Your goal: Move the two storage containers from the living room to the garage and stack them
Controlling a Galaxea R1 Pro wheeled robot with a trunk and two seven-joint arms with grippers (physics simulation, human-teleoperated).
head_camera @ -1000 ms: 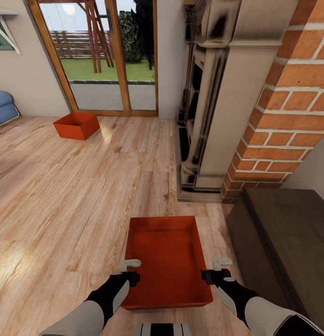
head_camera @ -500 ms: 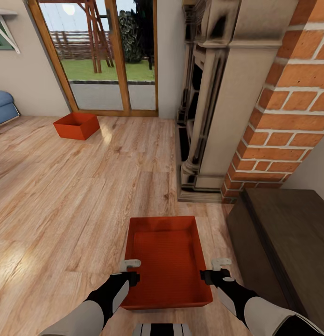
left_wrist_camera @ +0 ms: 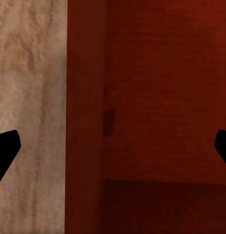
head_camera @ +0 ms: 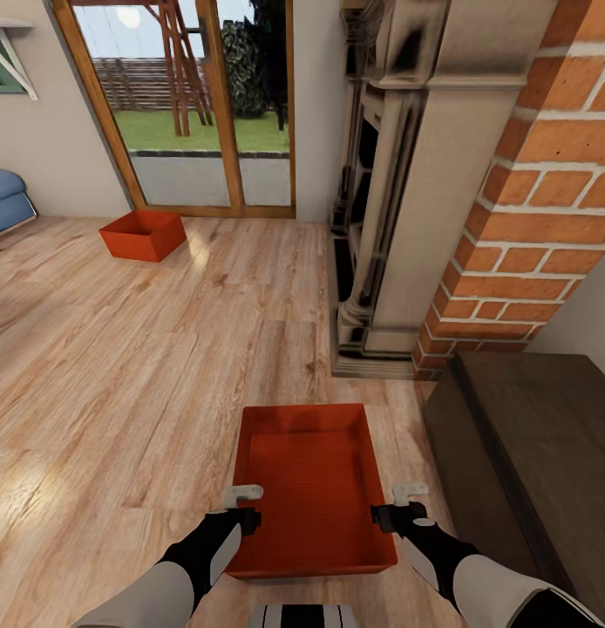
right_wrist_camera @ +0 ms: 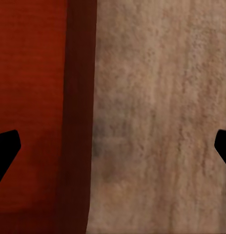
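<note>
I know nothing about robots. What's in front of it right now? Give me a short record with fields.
room: living room, light wood-plank floor
near container: orange-red tray on the floor between both arms
far container: second orange-red tray on the floor by the glass doors
left gripper: open, straddling the near tray's left wall
right gripper: open, straddling its right wall
fireplace: brick, to the right
sofa: blue, at the far left edge
grasp: not yet closed on the tray
</note>
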